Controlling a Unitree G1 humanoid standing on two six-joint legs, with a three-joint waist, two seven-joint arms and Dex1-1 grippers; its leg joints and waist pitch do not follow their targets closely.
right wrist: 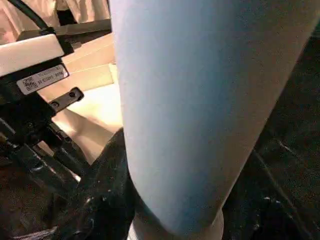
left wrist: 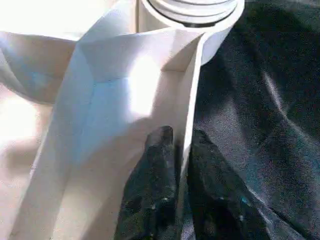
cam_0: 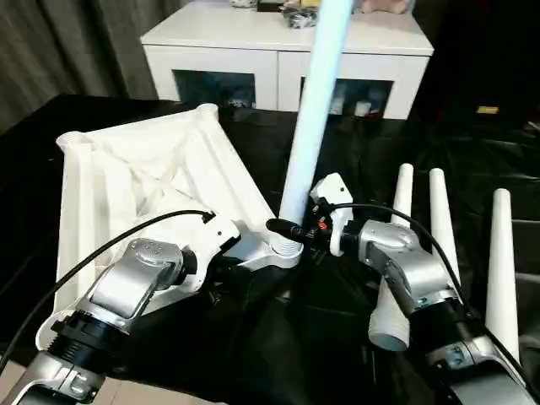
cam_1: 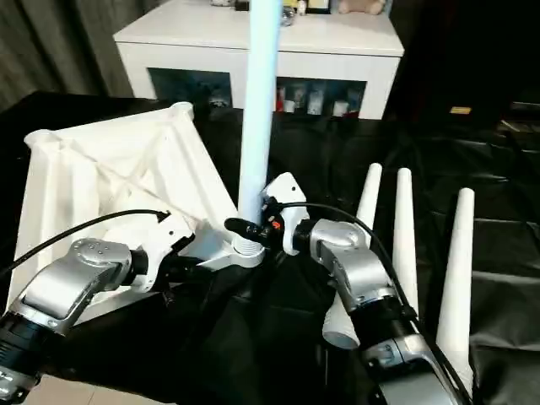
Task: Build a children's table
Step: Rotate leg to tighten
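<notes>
table top: white square top (cam_0: 143, 181) lies upside down and flat on the black-covered bench (cam_0: 278, 337), ribbed underside facing up, far corner pointing toward the cabinet, near corner by the grippers.
fitted leg: one long white leg (cam_0: 312, 110) stands nearly upright in the near corner socket (cam_0: 283, 249), leaning slightly away, its upper end running out past the frame edge.
left gripper: left gripper (left wrist: 182, 165) is pinched on the raised rim (left wrist: 187, 120) of the top just beside the socket; one black finger (left wrist: 152, 190) inside the rim, the other outside against the black cloth. Clenched on the rim wall.
right gripper: right gripper (cam_0: 287, 229) grasps the upright leg low down, just above the socket; in the wrist view the black finger (right wrist: 107, 195) wraps the base of the leg.
spare legs: three loose white legs (cam_0: 439, 228) lie side by side on the bench to the robot's right, narrow tips pointing away; the right forearm (cam_0: 413, 278) crosses over the nearest one, whose open end (cam_0: 390, 333) shows below the arm.
cables: black cable (cam_0: 110, 249) loops over the left forearm, another (cam_0: 380, 215) arcs over the right wrist.
behind: white cabinet (cam_0: 287, 51) with dark glass doors stands past the bench, small items on top; dark curtain (cam_0: 76, 42) at far left.
</notes>
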